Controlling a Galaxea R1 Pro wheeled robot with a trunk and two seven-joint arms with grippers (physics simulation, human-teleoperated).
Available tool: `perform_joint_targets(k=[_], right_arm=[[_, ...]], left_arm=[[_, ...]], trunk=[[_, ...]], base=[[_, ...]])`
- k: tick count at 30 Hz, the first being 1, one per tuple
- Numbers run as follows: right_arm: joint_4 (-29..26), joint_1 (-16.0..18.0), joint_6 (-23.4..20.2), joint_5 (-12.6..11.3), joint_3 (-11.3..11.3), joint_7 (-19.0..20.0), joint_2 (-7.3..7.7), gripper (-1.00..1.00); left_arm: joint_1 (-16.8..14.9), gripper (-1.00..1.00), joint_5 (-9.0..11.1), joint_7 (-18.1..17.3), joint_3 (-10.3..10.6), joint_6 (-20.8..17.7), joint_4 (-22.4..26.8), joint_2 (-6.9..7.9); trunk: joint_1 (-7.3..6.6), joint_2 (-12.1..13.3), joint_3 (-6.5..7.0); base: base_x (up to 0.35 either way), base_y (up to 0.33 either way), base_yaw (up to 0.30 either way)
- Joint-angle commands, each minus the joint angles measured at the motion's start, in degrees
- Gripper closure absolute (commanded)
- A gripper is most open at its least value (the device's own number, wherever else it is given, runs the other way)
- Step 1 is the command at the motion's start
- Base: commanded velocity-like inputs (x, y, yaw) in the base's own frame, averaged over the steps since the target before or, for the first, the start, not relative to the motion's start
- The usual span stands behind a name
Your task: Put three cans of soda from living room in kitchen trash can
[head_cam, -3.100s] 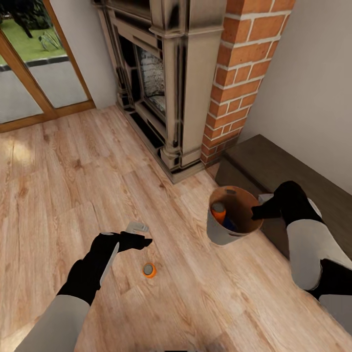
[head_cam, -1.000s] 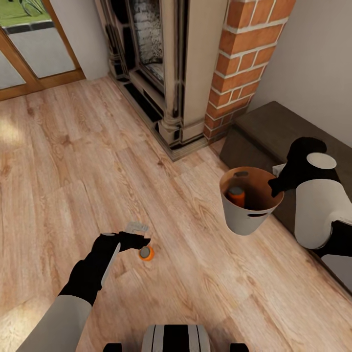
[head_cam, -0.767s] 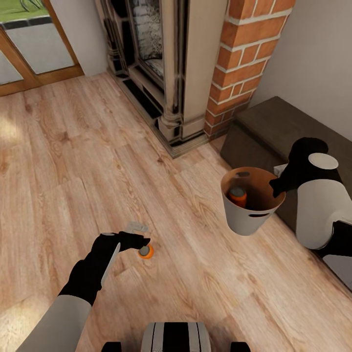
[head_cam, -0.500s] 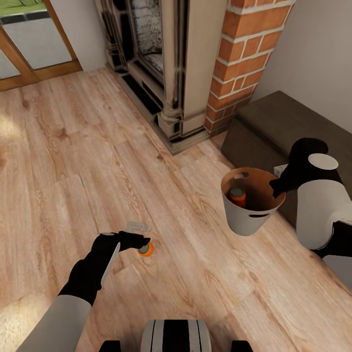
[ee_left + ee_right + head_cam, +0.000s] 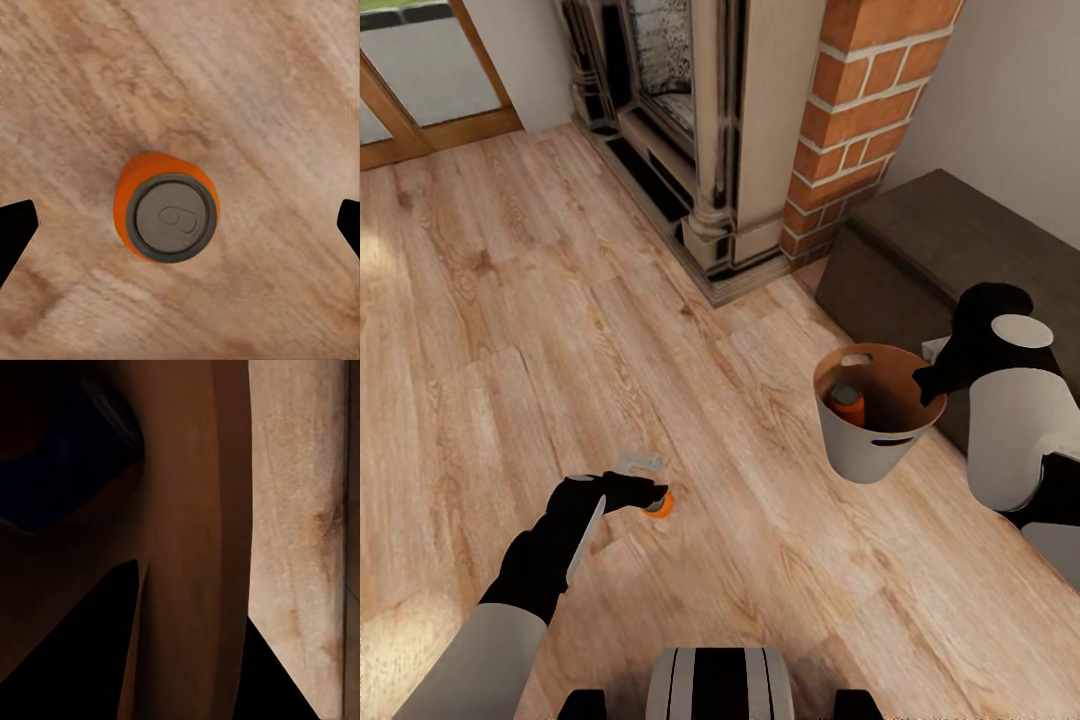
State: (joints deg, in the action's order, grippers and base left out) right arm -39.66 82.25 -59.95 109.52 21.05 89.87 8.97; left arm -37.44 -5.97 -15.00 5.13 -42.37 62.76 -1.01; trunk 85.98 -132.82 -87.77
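We find our left gripper (image 5: pixel 180 217) wide open above the upright orange can (image 5: pixel 166 216) on the floor (image 5: pixel 480 330), fingertips well apart either side. Our right gripper (image 5: pixel 925 382) pinches the bin (image 5: pixel 870 450) rim, holding it aloft with two other cans inside. Risks, in our judgement: an off-centre descent tips the floor can and it rolls; the one-sided rim hold lets the bin swing or slip.

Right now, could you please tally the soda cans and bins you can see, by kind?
Orange soda cans: 2, one on the floor, one in the bin.
Blue soda cans: 1, in the bin.
Bins: 1, grey.
Total: 4.
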Motion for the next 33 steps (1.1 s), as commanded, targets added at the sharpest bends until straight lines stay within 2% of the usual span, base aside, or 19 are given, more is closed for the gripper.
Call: perform_joint_targets(k=[1, 12, 18, 27, 33], right_arm=[[0.0, 0.0, -0.1, -0.4, 0.0, 0.1, -0.01, 1.00], [0.0, -0.1, -0.1, -0.4, 0.0, 0.1, -0.10, 1.00], [0.0, -0.1, -0.1, -0.4, 0.0, 0.1, -0.22, 1.00], [-0.1, -0.1, -0.1, -0.4, 0.0, 0.1, -0.31, 1.00], [-0.1, -0.2, -0.1, -0.4, -1.0, 0.1, -0.30, 1.00]], left_arm=[[0.0, -1.00, 0.0, 0.0, 0.0, 0.0, 0.0, 0.00], [0.0, -1.00, 0.0, -0.1, 0.0, -0.1, 0.1, -0.06], [0.0, -1.00, 0.0, 0.6, 0.2, -0.3, 0.0, -0.26], [0.0, -1.00, 0.2, 1.0, 0.3, -0.3, 1.8, -0.28], [0.0, -1.00, 0.4, 0.9, 0.3, -0.5, 2.2, -0.30]], trunk=[[-0.01, 0.0, -0.08], [-0.01, 0.0, -1.05], [1.31, -2.4, -2.66], [1.31, -2.4, -3.44], [1.31, -2.4, -3.93]], base=[[0.057, 0.171, 0.000], [0.035, 0.059, 0.000], [0.001, 0.002, 0.000], [0.012, -0.013, 0.000], [0.065, -0.078, 0.000]])
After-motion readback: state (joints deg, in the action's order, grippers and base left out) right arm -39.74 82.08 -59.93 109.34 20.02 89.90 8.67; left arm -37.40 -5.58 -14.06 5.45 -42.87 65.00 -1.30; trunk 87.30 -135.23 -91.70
